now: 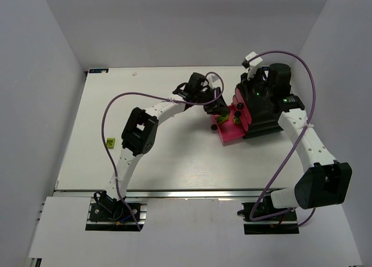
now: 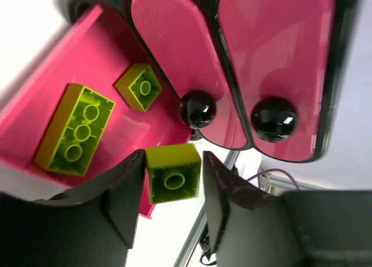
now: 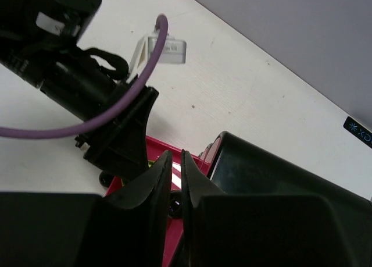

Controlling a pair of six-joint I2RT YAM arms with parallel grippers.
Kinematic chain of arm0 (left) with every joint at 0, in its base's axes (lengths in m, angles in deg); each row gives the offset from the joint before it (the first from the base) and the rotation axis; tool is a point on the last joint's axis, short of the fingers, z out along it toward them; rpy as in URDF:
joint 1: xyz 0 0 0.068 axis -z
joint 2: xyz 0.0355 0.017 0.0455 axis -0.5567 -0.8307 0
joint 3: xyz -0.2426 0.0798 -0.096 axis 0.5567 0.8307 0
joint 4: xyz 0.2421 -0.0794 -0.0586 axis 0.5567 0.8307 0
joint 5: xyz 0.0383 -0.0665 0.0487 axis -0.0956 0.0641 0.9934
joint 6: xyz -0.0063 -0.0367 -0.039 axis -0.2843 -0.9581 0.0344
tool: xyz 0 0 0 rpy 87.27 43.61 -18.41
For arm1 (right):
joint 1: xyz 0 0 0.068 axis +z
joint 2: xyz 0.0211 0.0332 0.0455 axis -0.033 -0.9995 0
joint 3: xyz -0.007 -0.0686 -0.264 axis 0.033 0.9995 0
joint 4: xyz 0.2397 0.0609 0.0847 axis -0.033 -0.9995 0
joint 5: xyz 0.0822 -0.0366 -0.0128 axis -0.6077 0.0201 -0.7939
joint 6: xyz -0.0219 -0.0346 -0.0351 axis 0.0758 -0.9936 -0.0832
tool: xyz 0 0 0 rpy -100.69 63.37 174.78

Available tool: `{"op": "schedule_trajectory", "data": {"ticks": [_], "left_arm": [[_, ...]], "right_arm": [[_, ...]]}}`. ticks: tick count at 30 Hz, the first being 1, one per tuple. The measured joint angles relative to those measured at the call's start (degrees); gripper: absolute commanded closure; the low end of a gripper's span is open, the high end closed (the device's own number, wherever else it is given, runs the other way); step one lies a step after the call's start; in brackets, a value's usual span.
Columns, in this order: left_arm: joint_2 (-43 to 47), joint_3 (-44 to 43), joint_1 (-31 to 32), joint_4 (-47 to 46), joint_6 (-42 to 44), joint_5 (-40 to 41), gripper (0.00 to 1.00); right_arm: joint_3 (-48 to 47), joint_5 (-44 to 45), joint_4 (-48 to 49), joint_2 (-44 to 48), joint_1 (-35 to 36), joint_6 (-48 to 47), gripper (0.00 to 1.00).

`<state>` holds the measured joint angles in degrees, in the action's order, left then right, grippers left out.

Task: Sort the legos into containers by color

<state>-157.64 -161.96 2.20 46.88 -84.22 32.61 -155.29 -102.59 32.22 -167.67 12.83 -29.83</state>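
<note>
- Grey walls box in a white desk (image 1: 174, 156); both arm bases sit at its near edge.
- Black cabinet (image 1: 264, 124) stands at far right of the desk, with one magenta drawer (image 1: 228, 136) pulled out towards the left arm.
- Left tool (image 2: 172, 157) hovers at the open drawer's near edge. A square lime-green brick (image 2: 172, 175) sits between its fingers (image 2: 125, 203), hollow underside towards the camera, with both fingers right against its sides. Cannot tell whether it is pinched or loose.
- Inside the open drawer: an oblong lime-green brick (image 2: 74, 130) by the near wall and a small square lime-green brick (image 2: 139, 86) further in, the two apart.
- Two other drawers are pushed in, their magenta fronts (image 2: 168, 52) side by side. Each has a round black knob (image 2: 197, 109), and the second knob (image 2: 274, 119) is just beside the first.
- Right tool (image 3: 175, 159) is above the cabinet and the pink drawer edge. Its fingers are almost pressed together with only a thin slit, and nothing is seen at the tips.
- Purple cable (image 3: 87, 124) loops off the left arm across the right wrist view.
- One lone lime-green lego (image 1: 110, 142) lies on the desk far left, beside the left arm and well apart from the cabinet.
</note>
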Motion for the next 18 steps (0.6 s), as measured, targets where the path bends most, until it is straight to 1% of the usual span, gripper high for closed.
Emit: {"op": "schedule_trajectory", "data": {"ticks": [4,8,10,12,13,14,15,18], "left_arm": [[-1.3,-1.0,0.9,0.8,-0.2,0.1,0.37],[-1.3,-1.7,0.9,1.5,-0.3,0.2,0.36],[-1.1,-1.9,0.5,1.5,-0.2,0.4,0.38],[-0.8,-1.8,0.0,2.3,0.0,1.4,0.57],[-0.2,-1.3,-0.4,2.5,0.0,2.1,0.71],[1.0,0.1,-1.0,2.8,-0.1,3.3,0.97],[2.7,1.9,-1.7,3.4,-0.2,4.5,1.00],[11.4,11.6,-5.6,4.9,-0.2,8.7,1.00]], "right_arm": [[0.4,0.4,0.6,0.7,0.0,-0.1,0.78],[0.8,0.4,0.7,1.1,0.0,-0.2,0.74],[0.8,0.4,0.7,1.1,0.0,-0.3,0.73],[0.8,0.3,0.7,1.1,0.0,-0.5,0.73],[0.8,0.2,0.6,1.1,0.0,-0.7,0.73],[0.8,-0.1,0.6,1.1,0.0,-0.9,0.73],[0.8,-0.6,0.5,1.2,0.0,-1.3,0.72],[0.8,-3.3,-0.5,1.7,0.0,-3.6,0.70]]}}
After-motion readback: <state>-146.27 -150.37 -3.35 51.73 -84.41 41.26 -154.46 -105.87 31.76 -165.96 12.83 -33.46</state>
